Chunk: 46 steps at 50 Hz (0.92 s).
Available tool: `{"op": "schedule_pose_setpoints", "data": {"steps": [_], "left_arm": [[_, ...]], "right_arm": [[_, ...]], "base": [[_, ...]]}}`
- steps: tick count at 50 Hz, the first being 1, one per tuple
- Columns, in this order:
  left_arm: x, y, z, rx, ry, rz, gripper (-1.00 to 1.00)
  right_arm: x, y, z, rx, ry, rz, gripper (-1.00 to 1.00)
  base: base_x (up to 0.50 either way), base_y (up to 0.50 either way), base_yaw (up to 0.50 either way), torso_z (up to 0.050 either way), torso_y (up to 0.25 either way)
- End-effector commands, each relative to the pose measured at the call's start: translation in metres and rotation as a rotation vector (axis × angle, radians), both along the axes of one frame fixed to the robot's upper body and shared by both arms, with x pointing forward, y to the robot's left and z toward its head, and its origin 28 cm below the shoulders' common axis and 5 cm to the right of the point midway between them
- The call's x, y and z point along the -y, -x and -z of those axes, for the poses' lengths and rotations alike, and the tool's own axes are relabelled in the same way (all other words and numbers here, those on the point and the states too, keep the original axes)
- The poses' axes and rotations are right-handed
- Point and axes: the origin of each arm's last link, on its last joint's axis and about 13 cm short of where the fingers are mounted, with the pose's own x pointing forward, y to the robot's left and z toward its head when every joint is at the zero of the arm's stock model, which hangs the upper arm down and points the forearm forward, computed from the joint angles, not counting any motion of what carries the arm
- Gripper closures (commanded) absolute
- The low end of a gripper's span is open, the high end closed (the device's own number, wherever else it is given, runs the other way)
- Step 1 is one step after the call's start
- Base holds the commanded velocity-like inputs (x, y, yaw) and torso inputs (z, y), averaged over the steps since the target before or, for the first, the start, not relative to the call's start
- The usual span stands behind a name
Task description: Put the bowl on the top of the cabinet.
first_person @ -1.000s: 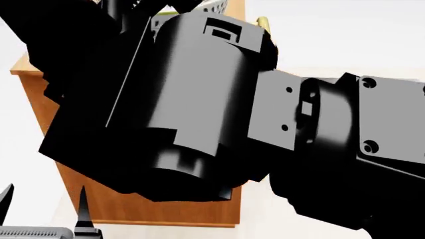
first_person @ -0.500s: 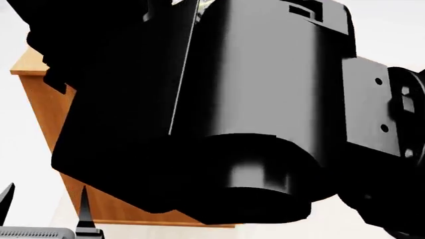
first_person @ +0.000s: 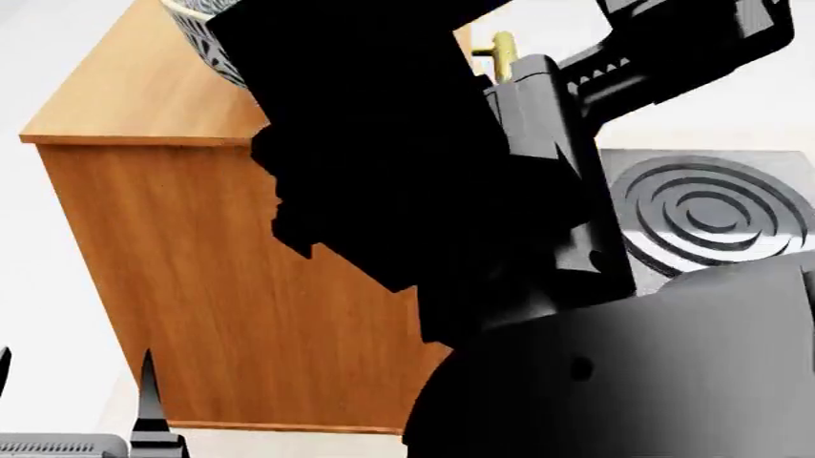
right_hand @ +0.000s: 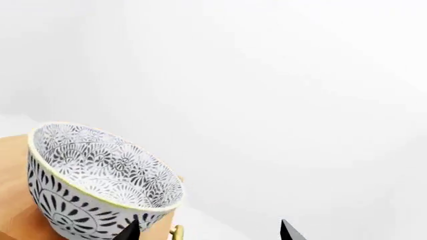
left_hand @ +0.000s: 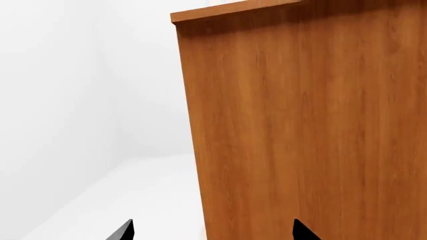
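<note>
The bowl (right_hand: 100, 182), white with a dense grey-black floral pattern, stands on the orange-brown cabinet's top (right_hand: 12, 200) near its front edge. Its rim also peeks out at the top of the head view (first_person: 204, 33), above the cabinet (first_person: 229, 286). My right gripper (right_hand: 210, 234) is open and empty. One fingertip (right_hand: 130, 231) lies just beside the bowl's lower wall, and the other is well clear of it. In the head view my own black right arm (first_person: 407, 172) hides the right gripper. My left gripper (left_hand: 213, 235) is open and empty, low beside the cabinet's side wall (left_hand: 300, 125).
A brass bar handle (first_person: 503, 52) sticks out at the cabinet's front; it also shows in the right wrist view (right_hand: 176, 233). A grey slab with concentric rings (first_person: 700, 215) lies to the right. My left gripper's tips (first_person: 74, 401) show at the lower left. White walls and floor surround.
My right arm, which filled most of the head view, has swung away to the right. The cabinet's top and side and the bowl's rim now show. The left gripper has hardly moved.
</note>
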Motion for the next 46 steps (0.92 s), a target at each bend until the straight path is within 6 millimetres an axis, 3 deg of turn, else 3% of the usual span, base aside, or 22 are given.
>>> {"op": "schedule_pose_setpoints", "data": {"steps": [1,9,21,35,46], "left_arm": [[-0.001,0.001,-0.002,0.008,0.003,-0.007,-1.00],[-0.002,0.000,-0.002,0.009,0.006,-0.009,-1.00],[-0.002,-0.001,0.000,0.004,0.001,-0.014,-1.00],[-0.001,-0.002,0.001,0.003,0.003,-0.013,-1.00],[-0.001,-0.002,0.001,0.002,-0.001,-0.012,-1.00]], "right_arm": [[0.038,0.010,0.045,0.018,-0.060,0.079,-1.00],[0.061,0.001,0.088,-0.029,-0.134,0.133,-1.00],[0.080,-0.012,0.146,-0.114,-0.183,0.203,-1.00],[0.083,-0.024,0.181,-0.176,-0.194,0.225,-1.00],[0.084,-0.029,0.192,-0.211,-0.204,0.229,-1.00]], "base": [[0.00,0.00,0.00,0.000,0.000],[0.00,0.00,0.00,0.000,0.000],[0.00,0.00,0.00,0.000,0.000],[0.00,0.00,0.00,0.000,0.000],[0.00,0.00,0.00,0.000,0.000]]}}
